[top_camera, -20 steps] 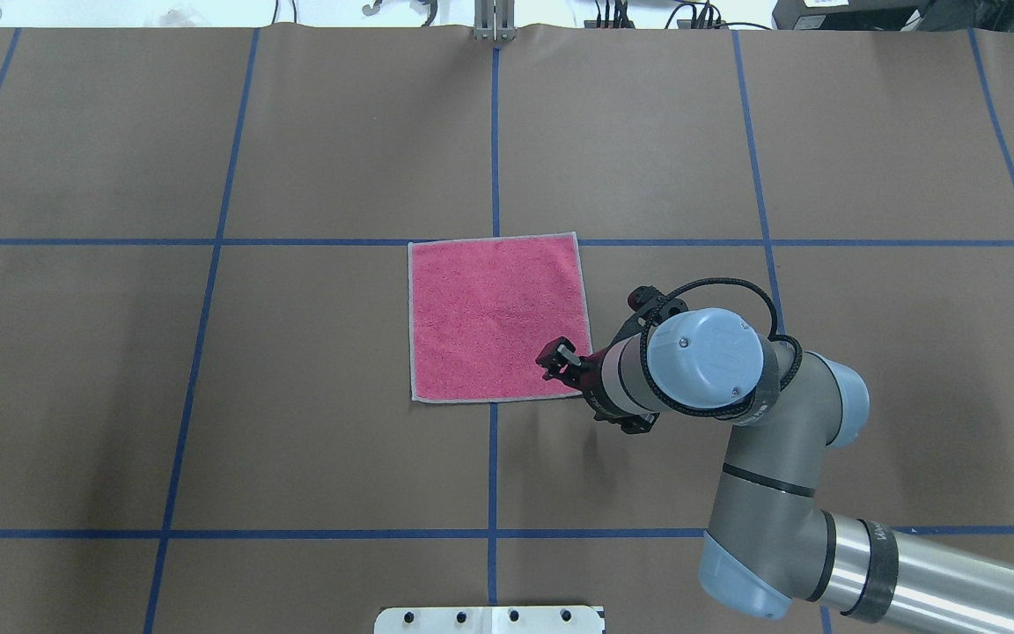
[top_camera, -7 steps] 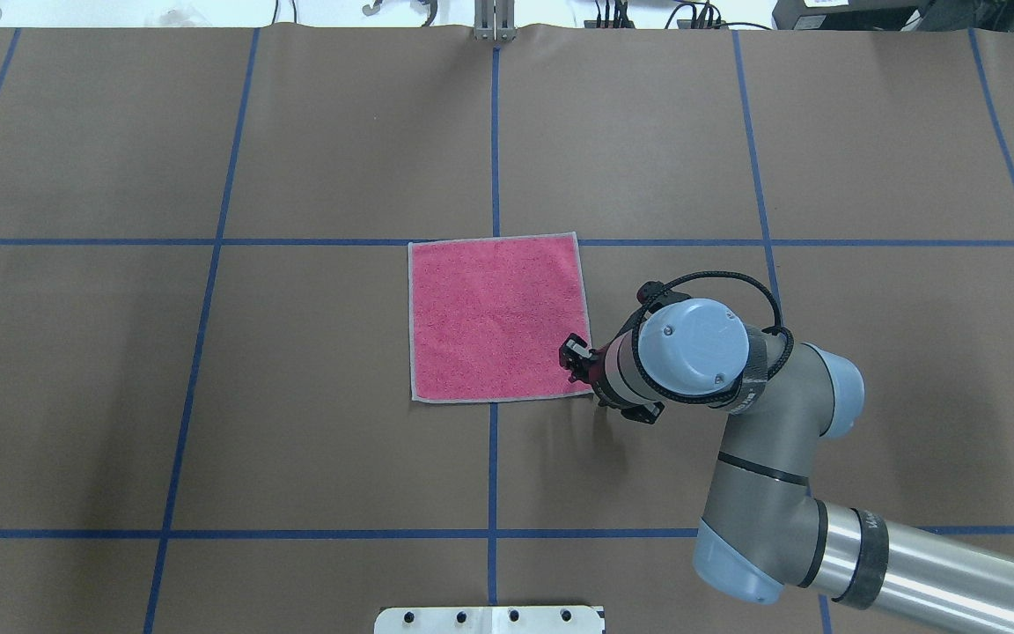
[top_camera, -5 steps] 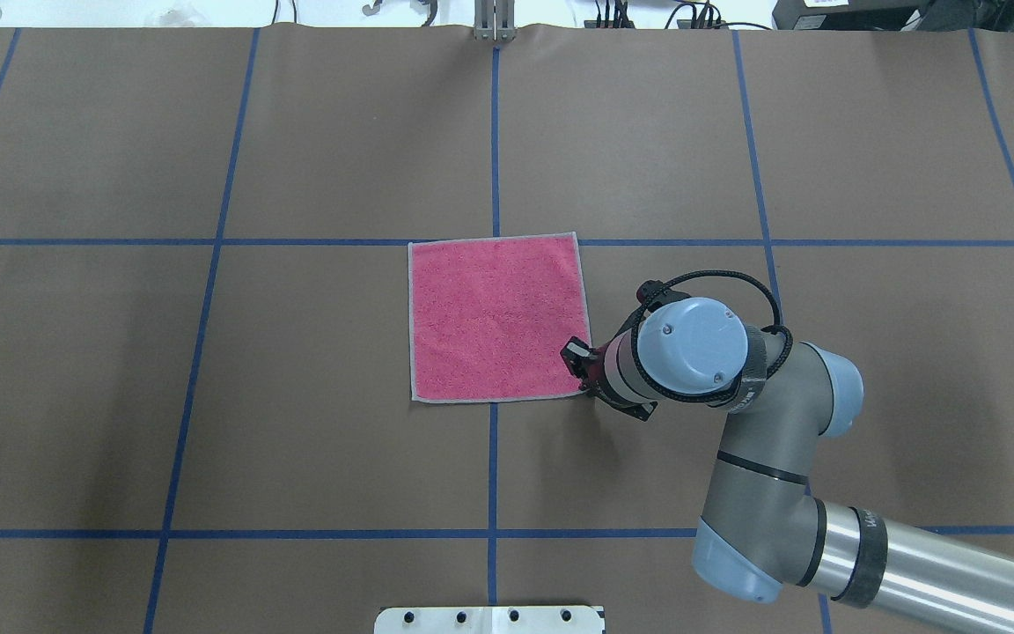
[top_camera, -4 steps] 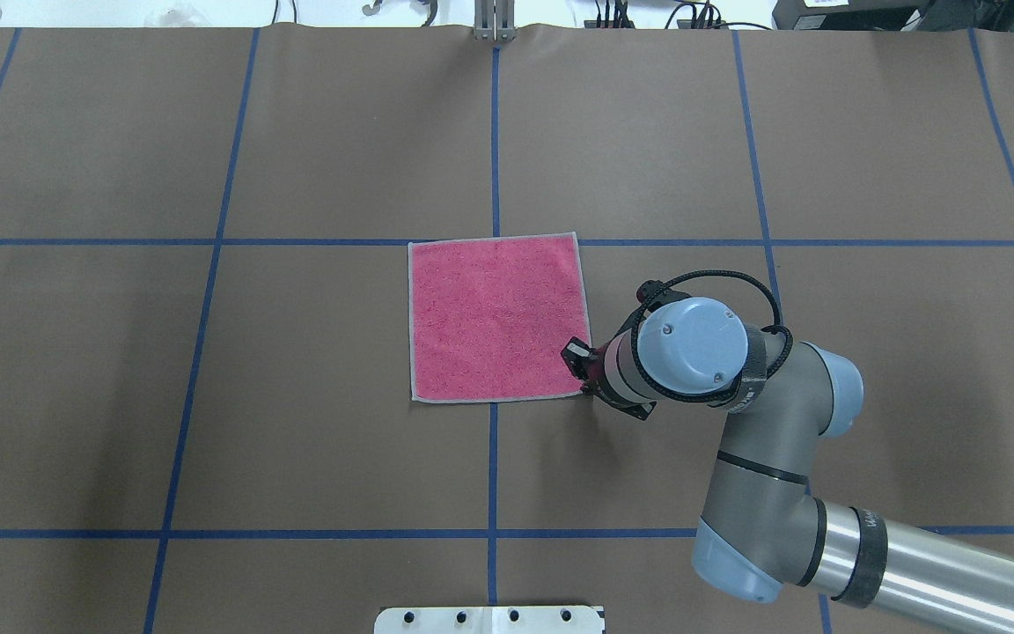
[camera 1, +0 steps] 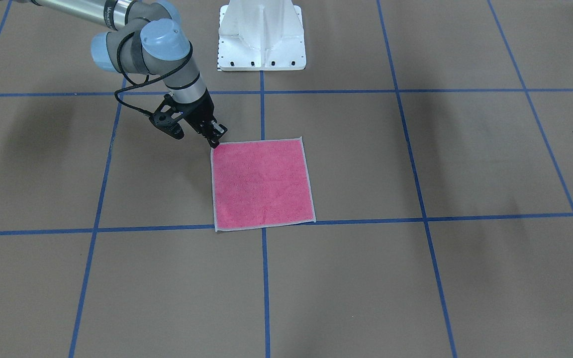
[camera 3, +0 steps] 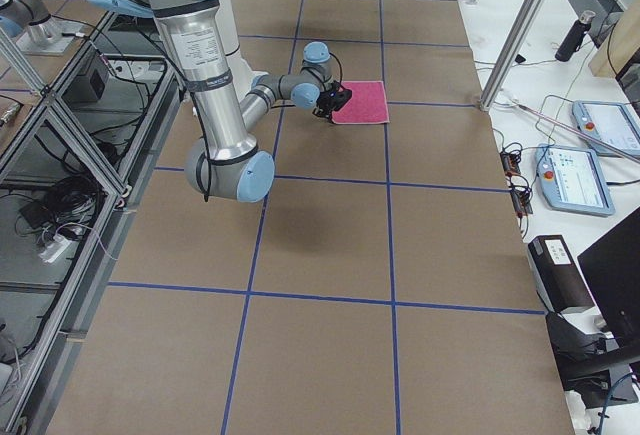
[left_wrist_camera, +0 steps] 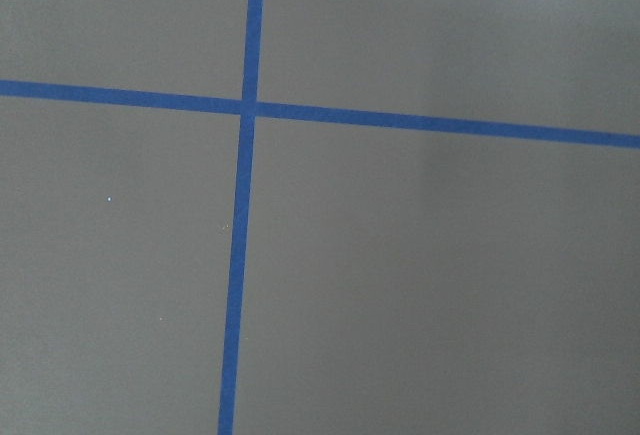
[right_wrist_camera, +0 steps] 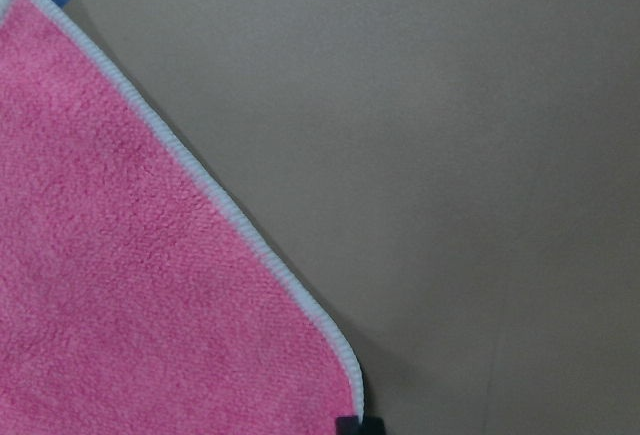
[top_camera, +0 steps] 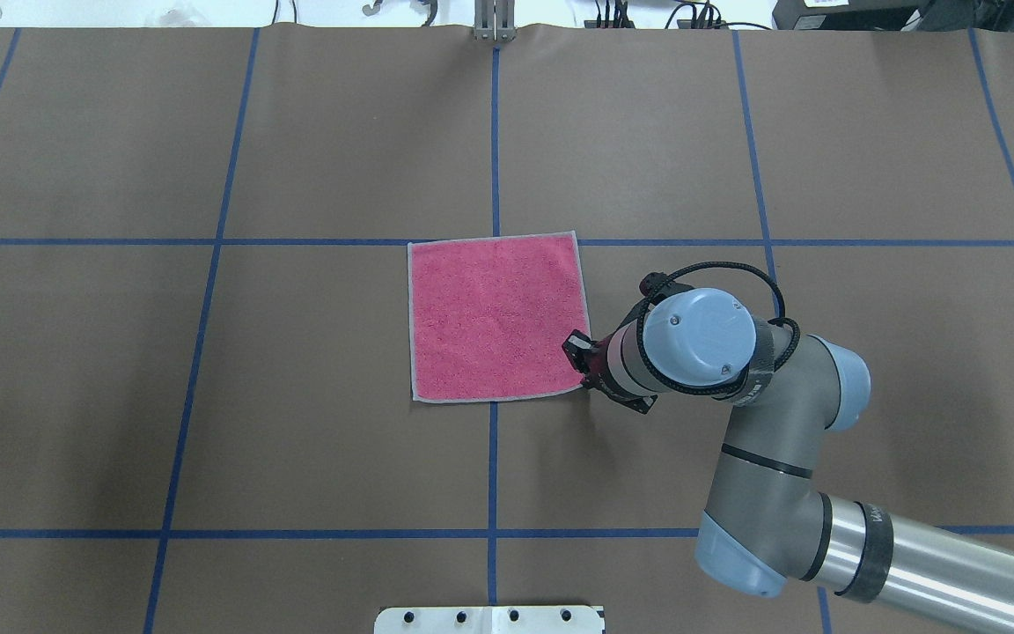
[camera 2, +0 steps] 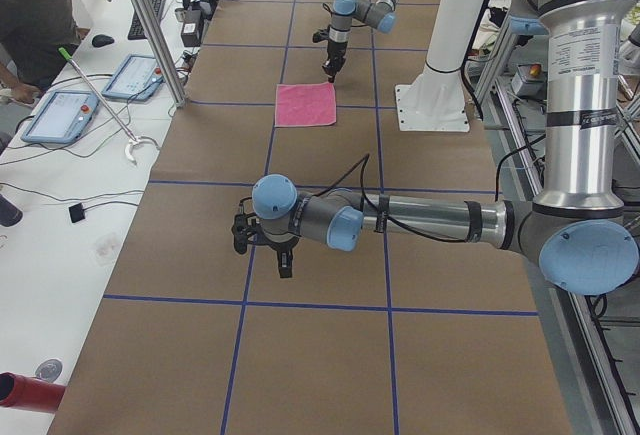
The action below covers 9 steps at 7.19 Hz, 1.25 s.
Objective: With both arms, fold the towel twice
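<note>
The table point(top_camera: 340, 132) is covered in brown paper and divided into a grid by blue tape lines point(top_camera: 495, 132). A white bolted pedestal point(camera 1: 261, 35) is seen at the top centre of the front-facing view. A white bench point(camera 2: 40, 255) carrying 2 tablets point(camera 2: 135, 77) is set along the left edge of the left-side view, with aluminium posts point(camera 2: 150, 25) beside it.

One towel point(top_camera: 496, 317) lies on one table point(top_camera: 296, 423). There are two arms, the right arm point(top_camera: 767, 458) and the left arm point(camera 2: 420, 220), and two grippers (one apiece): the right gripper point(camera 1: 215, 138) and the left gripper point(camera 2: 283, 267). Also in view are one white pedestal point(camera 1: 261, 35), one person point(camera 2: 35, 5) and two control tablets point(camera 2: 62, 115).
</note>
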{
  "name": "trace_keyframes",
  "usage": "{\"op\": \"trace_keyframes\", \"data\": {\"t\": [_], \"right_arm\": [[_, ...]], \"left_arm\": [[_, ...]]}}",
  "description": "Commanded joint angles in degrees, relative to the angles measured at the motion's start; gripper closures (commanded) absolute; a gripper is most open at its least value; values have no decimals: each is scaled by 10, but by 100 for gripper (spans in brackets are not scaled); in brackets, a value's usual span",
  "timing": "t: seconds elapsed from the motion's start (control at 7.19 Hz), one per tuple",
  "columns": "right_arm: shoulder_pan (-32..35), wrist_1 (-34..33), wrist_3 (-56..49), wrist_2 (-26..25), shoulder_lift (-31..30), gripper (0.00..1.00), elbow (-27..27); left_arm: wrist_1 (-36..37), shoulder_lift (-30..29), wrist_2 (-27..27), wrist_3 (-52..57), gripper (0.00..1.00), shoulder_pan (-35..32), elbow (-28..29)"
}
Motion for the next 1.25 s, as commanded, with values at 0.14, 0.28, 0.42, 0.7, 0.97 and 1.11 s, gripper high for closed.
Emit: {"op": "trace_keyframes", "data": {"t": [0.14, 0.28, 0.42, 0.7, 0.97, 1.11], "right_arm": [[8, -31, -1, 29, -5, 100, 38], [13, -37, 0, 42, -12, 100, 49], [22, -38, -1, 78, -20, 100, 54], [21, -37, -2, 79, -22, 100, 53], [19, -39, -2, 79, -22, 100, 49], [18, -39, -2, 79, -23, 100, 49]], "left_arm": [[-106, -48, 9, -341, 1, 125, -46], [-106, -98, 13, -440, 1, 164, -50], [-106, -137, 36, -518, 1, 212, -50], [-104, -179, 144, -645, 1, 329, -83], [-102, -217, 223, -735, 1, 432, -84], [-99, -225, 263, -741, 1, 474, -84]]}}
